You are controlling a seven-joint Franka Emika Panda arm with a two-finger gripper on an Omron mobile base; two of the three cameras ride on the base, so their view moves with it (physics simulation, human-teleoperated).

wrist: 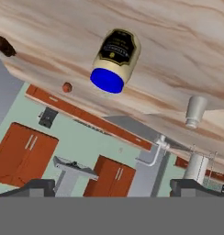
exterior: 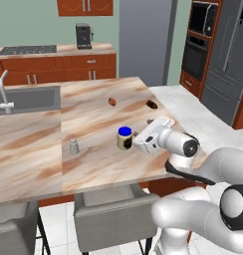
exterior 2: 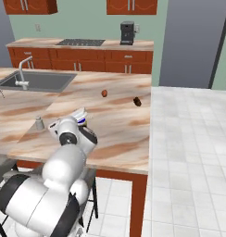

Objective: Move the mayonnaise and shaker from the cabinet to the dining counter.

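Left base view, jar: while the arm reaches in from the lower right, the mayonnaise stands upright on the dining counter, blue lid up, just at 9 o'clock of the white hand.
Left base view, shaker: the shaker stands upright on the same marble top, at 9 o'clock of the jar and well apart from it.
Left base view, gripper: the gripper sits at the hand's end beside the jar; its fingers are too small here to read.
Left base view, other things: a brown lump and a darker lump lie on the marble at 12 and 1 o'clock of the jar; the sink with its faucet is inset at the left.
Left base view, wall: a piece of the cabinet shows at the top edge, doors closed.
Right base view, jar: a sliver of blue lid (mostly behind the wrist) peeks out at 2 o'clock of the hand.
Right base view, shaker: it stands at 9 o'clock of the hand.
Hand view, jar: it fills the upper middle, lid pointing down in this rolled picture, dark label band showing.
Hand view, shaker: at 3 o'clock of the jar, apart from it.
Hand view, claw: the two dark finger tips stand wide apart at the bottom corners, spread with nothing between them.
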